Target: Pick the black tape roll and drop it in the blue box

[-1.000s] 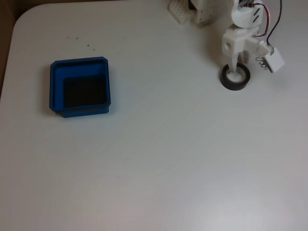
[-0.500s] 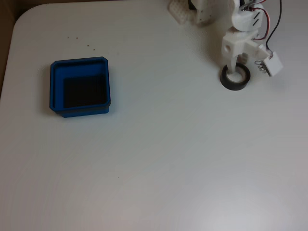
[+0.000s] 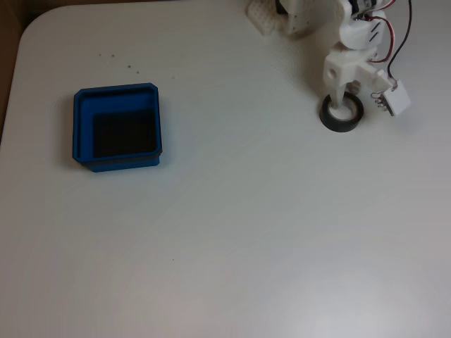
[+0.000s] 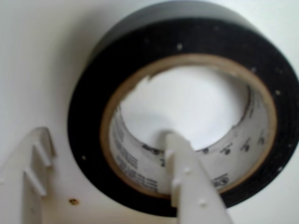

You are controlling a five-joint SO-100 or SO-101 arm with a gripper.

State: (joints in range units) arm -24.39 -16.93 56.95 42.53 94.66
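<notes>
Black tape roll (image 4: 182,112) lying flat, tan printed core, white jaws parted astride its wall, the inner one touching it.

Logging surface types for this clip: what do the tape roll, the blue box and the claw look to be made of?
The black tape roll: matte black tape wound on a tan, seemingly cardboard core with printed marks inside. The blue box: likely moulded plastic, uniform bright blue with a faint sheen and a black floor. The claw: white plastic, probably 3D-printed, though layer lines are too blurred to confirm.
</notes>
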